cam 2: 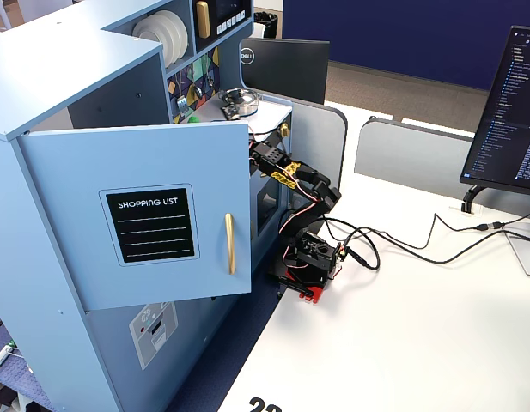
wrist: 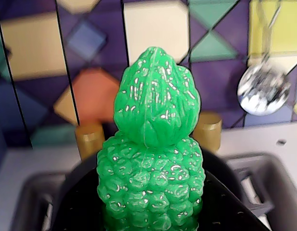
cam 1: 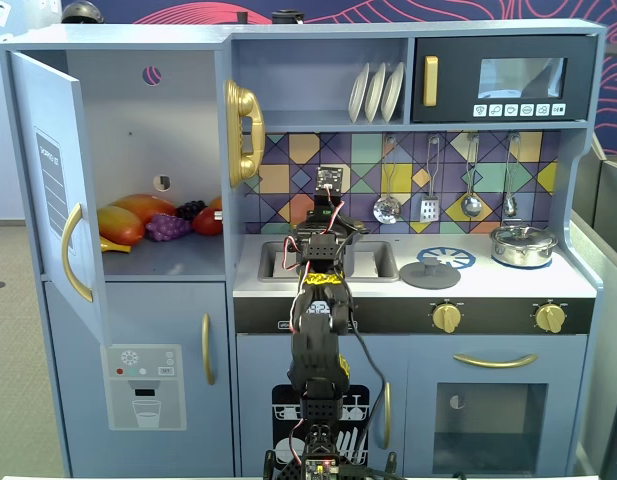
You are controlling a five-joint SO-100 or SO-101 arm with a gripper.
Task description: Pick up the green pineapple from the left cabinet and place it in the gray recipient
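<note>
In the wrist view the green pineapple [wrist: 150, 159] fills the middle of the picture, upright with its leafy crown on top, and the gripper's dark jaws press against its bumpy body from both sides, clamped on it low down. Just behind it stand two gold faucet knobs [wrist: 89, 138], one showing on each side of the fruit, and below them lies the dark hollow of the gray recipient [wrist: 264, 180], which sits in the counter under the pineapple. Farther back is the coloured tile backsplash [wrist: 32, 48] with a shiny skimmer [wrist: 264, 89] hanging at the right. In a fixed view from the front, the arm [cam 1: 318, 340] rises before the toy kitchen and its gripper [cam 1: 326, 235] hangs over the counter basin. To the left, the left cabinet [cam 1: 138, 120] stands with its door [cam 1: 53, 180] swung wide, and a mango [cam 1: 123, 225] and purple grapes [cam 1: 168, 227] lie on its shelf.
</note>
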